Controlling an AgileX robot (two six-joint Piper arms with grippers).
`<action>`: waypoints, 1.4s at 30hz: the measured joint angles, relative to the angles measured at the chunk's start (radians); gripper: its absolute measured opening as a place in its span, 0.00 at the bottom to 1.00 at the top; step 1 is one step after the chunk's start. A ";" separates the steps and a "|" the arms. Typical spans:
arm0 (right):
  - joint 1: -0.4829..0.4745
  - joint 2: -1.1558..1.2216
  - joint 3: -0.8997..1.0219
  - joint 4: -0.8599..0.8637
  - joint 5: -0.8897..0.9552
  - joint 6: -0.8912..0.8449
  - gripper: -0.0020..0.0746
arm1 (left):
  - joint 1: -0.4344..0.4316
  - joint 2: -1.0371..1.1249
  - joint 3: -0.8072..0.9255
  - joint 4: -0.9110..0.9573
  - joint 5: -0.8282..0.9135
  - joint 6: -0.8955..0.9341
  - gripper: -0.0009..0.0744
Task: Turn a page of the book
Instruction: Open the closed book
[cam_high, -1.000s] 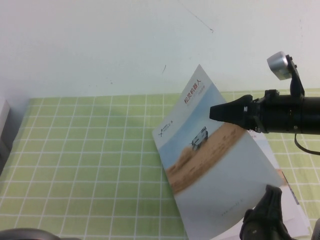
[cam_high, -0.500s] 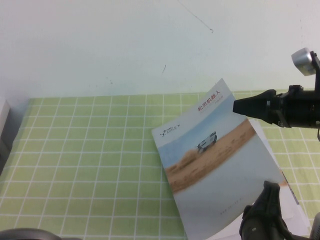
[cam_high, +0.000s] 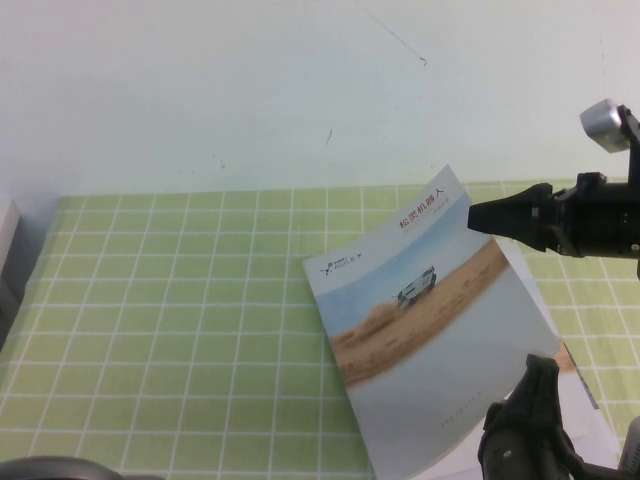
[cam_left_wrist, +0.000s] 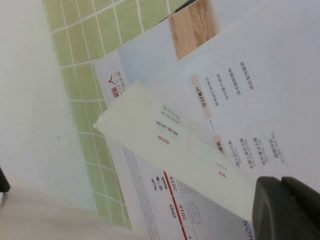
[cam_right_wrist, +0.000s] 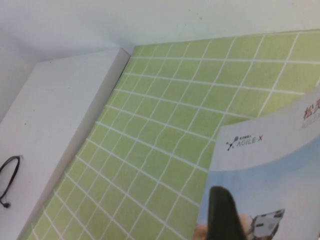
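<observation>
The book (cam_high: 470, 400) lies on the green checked cloth at the right. Its front page (cam_high: 410, 310), with the rover-on-desert photo and red title, is raised at its far right edge. My right gripper (cam_high: 474, 215) comes in from the right and is open at that edge; in the right wrist view one dark finger (cam_right_wrist: 223, 215) lies over the photo side (cam_right_wrist: 270, 165). My left gripper (cam_high: 541, 378) is shut and is held above the book's inner sheets at the near right. The left wrist view shows its fingers (cam_left_wrist: 285, 210) over white pages with orange-headed tables (cam_left_wrist: 240, 100).
The green checked cloth (cam_high: 180, 320) runs left of the book up to a white wall (cam_high: 250, 90). A white box (cam_right_wrist: 55, 130) with a black cable (cam_right_wrist: 9, 176) borders the cloth's left side. Another brochure with a red timeline (cam_left_wrist: 170, 200) lies under the book.
My right gripper has moved right with the page's edge. The page has swung from steeply raised to a flatter tilt over the book. The left gripper has barely moved.
</observation>
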 joint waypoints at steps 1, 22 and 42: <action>0.000 0.000 0.000 -0.005 -0.002 0.000 0.55 | 0.000 0.000 0.000 0.002 0.002 -0.005 0.01; -0.073 0.000 0.000 -0.069 0.023 0.007 0.48 | 0.000 0.000 0.000 0.011 0.004 -0.018 0.01; -0.220 0.000 0.000 -0.422 0.099 0.248 0.27 | 0.000 0.000 0.000 0.011 0.004 -0.037 0.01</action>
